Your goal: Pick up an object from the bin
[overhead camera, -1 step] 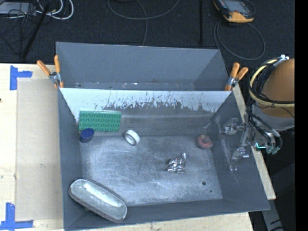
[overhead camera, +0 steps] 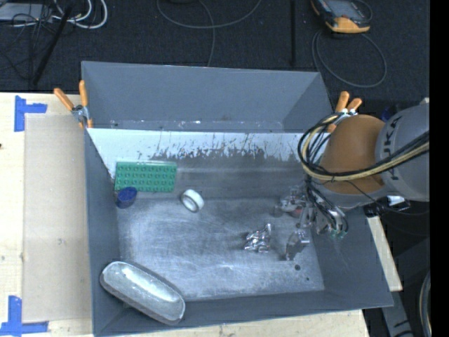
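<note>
My gripper (overhead camera: 300,229) hangs low over the right part of the bin floor, under the arm's orange cover. A small shiny metal piece (overhead camera: 258,241) lies on the floor just to its left, apart from it. Further left, near the back wall, is a small white tape roll (overhead camera: 192,201).
A green studded plate (overhead camera: 146,177) leans at the back left with a blue cap (overhead camera: 126,197) below its left end. A long silvery oblong thing (overhead camera: 142,291) lies in the front left corner. The arm and its cables cover the bin's right rim.
</note>
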